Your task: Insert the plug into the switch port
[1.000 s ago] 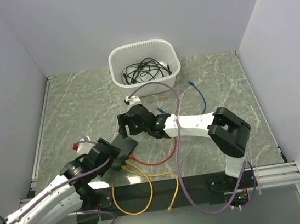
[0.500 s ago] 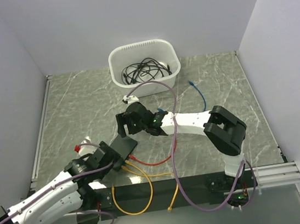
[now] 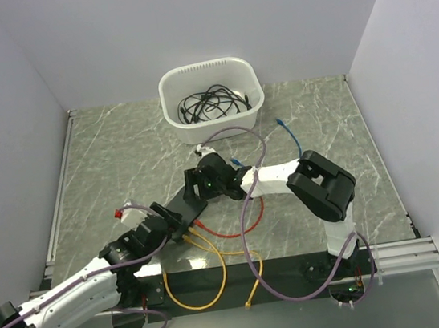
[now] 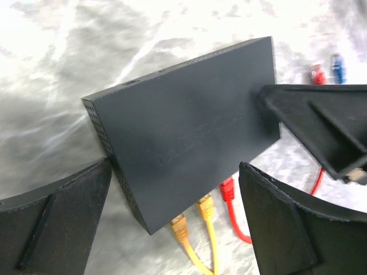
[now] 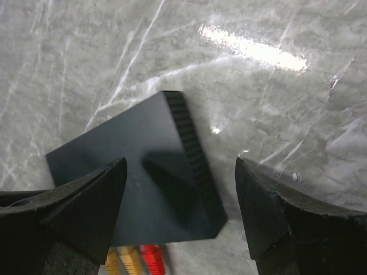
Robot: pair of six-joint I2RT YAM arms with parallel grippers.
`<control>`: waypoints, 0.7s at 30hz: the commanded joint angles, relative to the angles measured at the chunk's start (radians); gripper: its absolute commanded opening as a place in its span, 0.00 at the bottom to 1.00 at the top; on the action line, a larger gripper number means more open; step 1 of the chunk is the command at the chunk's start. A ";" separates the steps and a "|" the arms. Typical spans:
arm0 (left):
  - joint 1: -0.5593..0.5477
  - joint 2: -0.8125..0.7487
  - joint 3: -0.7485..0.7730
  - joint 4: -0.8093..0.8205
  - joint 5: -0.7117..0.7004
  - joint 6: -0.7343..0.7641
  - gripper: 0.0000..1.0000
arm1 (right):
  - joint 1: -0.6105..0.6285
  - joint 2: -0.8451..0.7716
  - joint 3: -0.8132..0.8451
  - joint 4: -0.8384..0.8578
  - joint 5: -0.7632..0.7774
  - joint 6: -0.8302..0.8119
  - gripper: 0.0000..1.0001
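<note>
Switch (image 4: 183, 132) first: a flat, matte black box lying on the marbled worktop (image 3: 122, 161) near its front edge, between the two arms, with a grid of small vent holes down one short side. Its ports (image 4: 215, 195) run along the long edge facing the arm bases. Two yellow plugs (image 4: 205, 207) and one red plug (image 4: 227, 189) sit in them, and the sockets themselves barely show. The left claw (image 4: 175, 172) is spread wide, with the near corner of the switch between its fingers. The right claw (image 5: 180, 166) hangs over the far end, also spread, and one finger seems to touch the top. A loose blue plug (image 4: 337, 64) lies on the worktop beyond the box.
</note>
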 commanded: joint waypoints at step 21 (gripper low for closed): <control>0.033 0.095 -0.078 0.306 0.003 0.115 0.99 | -0.074 -0.202 0.030 -0.224 0.318 -0.062 0.83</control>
